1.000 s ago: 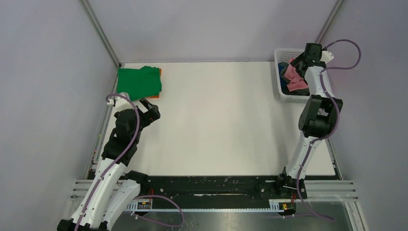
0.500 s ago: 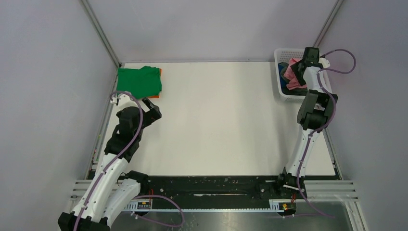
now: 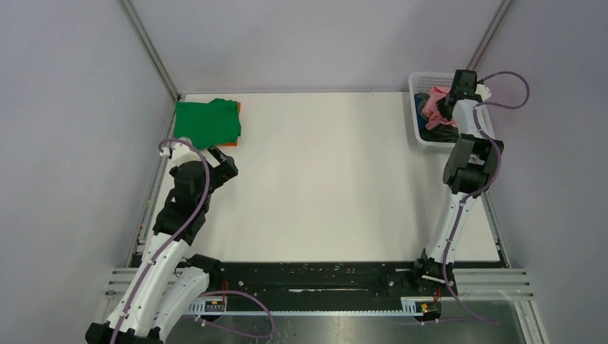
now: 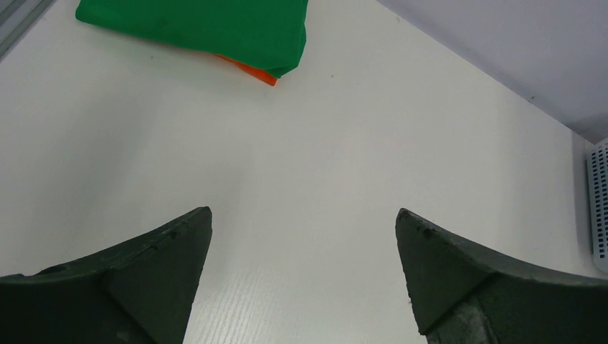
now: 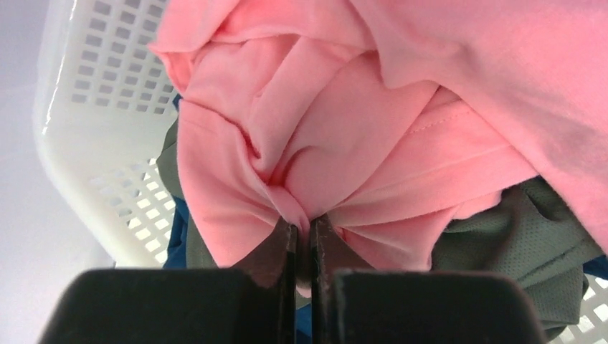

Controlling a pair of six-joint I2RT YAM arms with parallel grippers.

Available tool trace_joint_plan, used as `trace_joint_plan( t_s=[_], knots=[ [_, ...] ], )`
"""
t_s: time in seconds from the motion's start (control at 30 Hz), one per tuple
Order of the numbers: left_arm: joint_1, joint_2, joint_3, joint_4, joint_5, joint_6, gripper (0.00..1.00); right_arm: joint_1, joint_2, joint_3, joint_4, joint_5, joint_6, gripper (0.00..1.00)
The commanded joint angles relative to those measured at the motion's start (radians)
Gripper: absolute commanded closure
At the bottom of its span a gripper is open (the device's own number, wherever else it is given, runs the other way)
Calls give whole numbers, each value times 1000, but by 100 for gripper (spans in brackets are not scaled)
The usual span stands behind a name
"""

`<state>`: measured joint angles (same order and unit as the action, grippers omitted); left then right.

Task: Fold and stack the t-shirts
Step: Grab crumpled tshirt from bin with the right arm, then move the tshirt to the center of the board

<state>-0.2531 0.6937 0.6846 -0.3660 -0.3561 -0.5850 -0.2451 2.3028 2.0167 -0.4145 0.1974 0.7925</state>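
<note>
1. The right fingers (image 5: 283, 247) are pressed together on a pinched fold of the pink t-shirt (image 5: 358, 129), with only a thin ridge of cloth between the tips.
2. The pink t-shirt lies crumpled on top of the heap inside the white lattice basket (image 5: 93, 129), which stands at the far right corner of the worktop (image 3: 330, 179).
3. Under the pink cloth the right wrist view shows a grey t-shirt (image 5: 516, 229) to the right and a sliver of a blue t-shirt (image 5: 176, 233) against the basket wall.
4. In the top view the right arm reaches over the basket's right rim, its wrist bent down into the heap.
5. The left fingers (image 4: 161, 247) stand wide apart with nothing between them, hovering over bare worktop.
6. A folded green t-shirt (image 4: 208, 25) lies at the far left corner of the worktop, just beyond the left fingers and not touching them.
7. The green t-shirt rests on a folded orange t-shirt (image 4: 251, 70), of which only an edge and corner peek out at the near right side.
</note>
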Motion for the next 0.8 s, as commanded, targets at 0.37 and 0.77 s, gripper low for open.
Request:
trace_joint_plan(
  t_s=[0.37,0.77],
  knots=[
    [8,-54,19,9,74,-27,1,73,-709,-128,240,-376,-265,100],
    [8,-92,18,2,121,-41,1,490,-886,27,213,-804,-180,100]
  ],
)
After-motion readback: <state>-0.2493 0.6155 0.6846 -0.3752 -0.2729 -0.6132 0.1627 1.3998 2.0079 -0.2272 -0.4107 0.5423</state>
